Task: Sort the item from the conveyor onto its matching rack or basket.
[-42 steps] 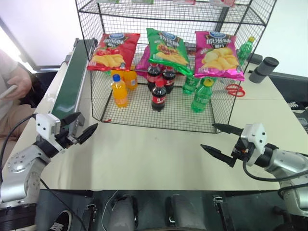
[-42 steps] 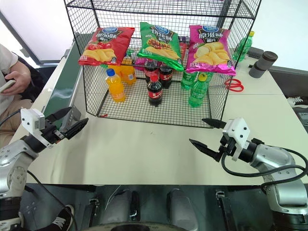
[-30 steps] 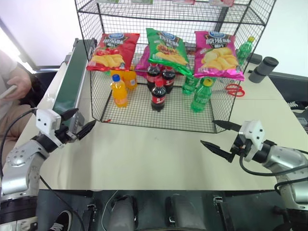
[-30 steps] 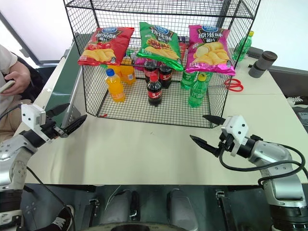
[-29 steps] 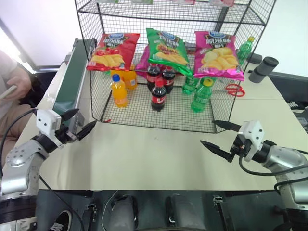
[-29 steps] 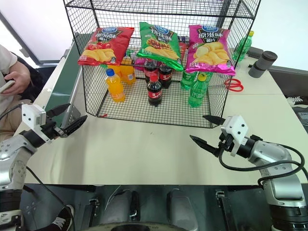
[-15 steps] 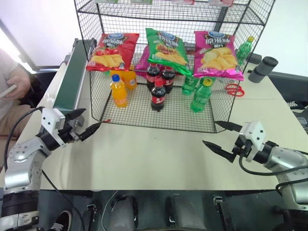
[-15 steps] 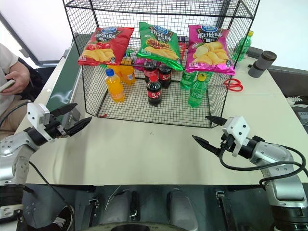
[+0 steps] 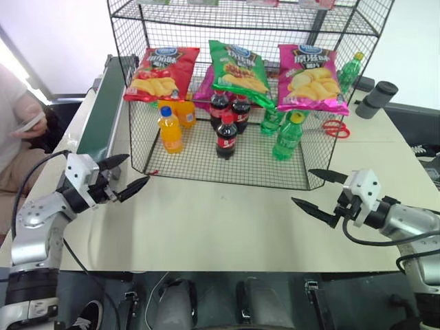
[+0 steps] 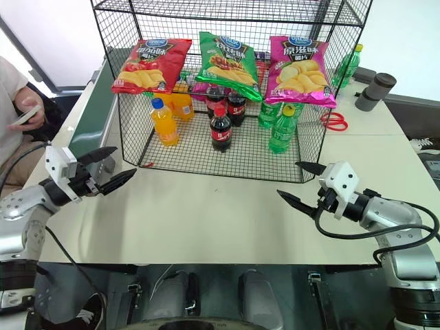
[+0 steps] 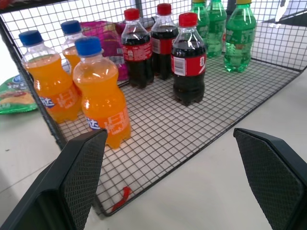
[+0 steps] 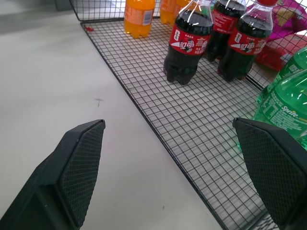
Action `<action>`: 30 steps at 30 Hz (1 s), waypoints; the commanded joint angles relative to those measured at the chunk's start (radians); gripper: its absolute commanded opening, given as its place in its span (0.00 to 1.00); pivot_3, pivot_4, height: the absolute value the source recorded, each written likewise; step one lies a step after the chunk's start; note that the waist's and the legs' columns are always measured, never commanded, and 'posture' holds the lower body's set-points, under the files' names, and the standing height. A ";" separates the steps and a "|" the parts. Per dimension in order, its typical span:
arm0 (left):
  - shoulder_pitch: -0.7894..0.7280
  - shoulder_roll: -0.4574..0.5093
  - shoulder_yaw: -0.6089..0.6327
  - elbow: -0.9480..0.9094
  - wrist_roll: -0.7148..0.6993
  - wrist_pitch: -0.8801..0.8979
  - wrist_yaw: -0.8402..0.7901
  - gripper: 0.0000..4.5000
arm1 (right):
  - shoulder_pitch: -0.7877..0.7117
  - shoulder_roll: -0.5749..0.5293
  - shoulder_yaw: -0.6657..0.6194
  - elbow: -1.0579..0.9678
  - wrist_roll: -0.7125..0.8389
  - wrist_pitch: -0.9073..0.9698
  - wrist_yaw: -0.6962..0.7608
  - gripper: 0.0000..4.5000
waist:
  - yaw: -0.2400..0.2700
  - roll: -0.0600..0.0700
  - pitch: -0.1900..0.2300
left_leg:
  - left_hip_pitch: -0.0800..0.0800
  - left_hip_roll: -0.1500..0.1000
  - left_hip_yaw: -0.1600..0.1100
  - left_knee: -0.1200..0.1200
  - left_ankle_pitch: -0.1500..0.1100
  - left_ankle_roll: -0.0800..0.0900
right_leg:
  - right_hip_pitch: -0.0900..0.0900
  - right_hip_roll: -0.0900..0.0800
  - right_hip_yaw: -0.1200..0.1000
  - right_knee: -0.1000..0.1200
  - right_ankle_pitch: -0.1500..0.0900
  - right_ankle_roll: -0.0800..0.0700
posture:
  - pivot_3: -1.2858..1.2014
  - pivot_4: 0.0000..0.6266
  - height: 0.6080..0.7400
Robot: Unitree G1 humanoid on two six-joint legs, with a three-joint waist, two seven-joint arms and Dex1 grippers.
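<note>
The green chip bag point(image 9: 237, 72) lies on the middle tier of the black wire rack point(image 9: 227, 181), between a red bag point(image 9: 161, 72) and a pink bag point(image 9: 309, 77). The dark green conveyor point(image 9: 96, 117) runs along the table's left side, and its belt is bare. My left gripper point(image 9: 135, 170) hovers open and empty near the rack's front left corner, beside the conveyor's near end. My right gripper point(image 9: 302, 186) hovers open and empty over the table near the rack's front right corner. In the left wrist view, part of another green bag point(image 11: 10, 96) shows at the far left edge, left of the orange bottles.
On the rack's bottom tier stand orange soda bottles point(image 9: 170, 128), cola bottles point(image 9: 227, 136) and green soda bottles point(image 9: 289, 137). Red scissors point(image 9: 334, 128) and dark cups point(image 9: 377, 98) lie right of the rack. A person holding a phone point(image 9: 27, 124) sits at the left.
My left gripper has swung slightly right, toward the rack's corner. The person's hand with the phone has risen. The right gripper has moved slightly forward and to the right.
</note>
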 commanded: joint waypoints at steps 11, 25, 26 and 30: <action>0.026 0.011 0.006 -0.044 -0.009 -0.021 0.000 1.00 | -0.023 0.005 0.032 -0.020 -0.005 -0.019 -0.023 0.99 | 0.001 0.000 0.000 | 0.000 0.000 0.000 0.000 0.000 0.000 | 0.000 0.000 0.000 0.001 0.000 0.000 | 0.52 0.24 1.00; 0.015 0.010 -0.008 -0.014 0.003 -0.035 -0.006 1.00 | -0.026 0.013 0.057 -0.011 -0.035 -0.051 -0.056 0.99 | 0.002 0.000 0.000 | 0.000 0.000 0.000 0.001 0.000 0.000 | 0.000 0.000 0.000 0.001 0.000 0.000 | 0.52 0.24 1.00; 0.012 0.009 -0.010 -0.009 0.006 -0.037 -0.006 1.00 | -0.025 0.013 0.058 -0.012 -0.036 -0.052 -0.058 0.99 | 0.002 0.000 0.000 | 0.000 0.000 0.000 0.001 0.000 0.000 | 0.000 0.000 0.000 0.001 0.000 0.000 | 0.52 0.24 1.00; 0.010 0.007 -0.018 0.011 0.013 -0.041 -0.008 1.00 | -0.023 0.015 0.060 -0.015 -0.040 -0.058 -0.067 0.99 | 0.001 0.000 0.000 | 0.000 0.000 0.000 0.001 0.000 0.000 | 0.000 0.000 0.000 0.001 0.000 0.000 | 0.52 0.24 1.00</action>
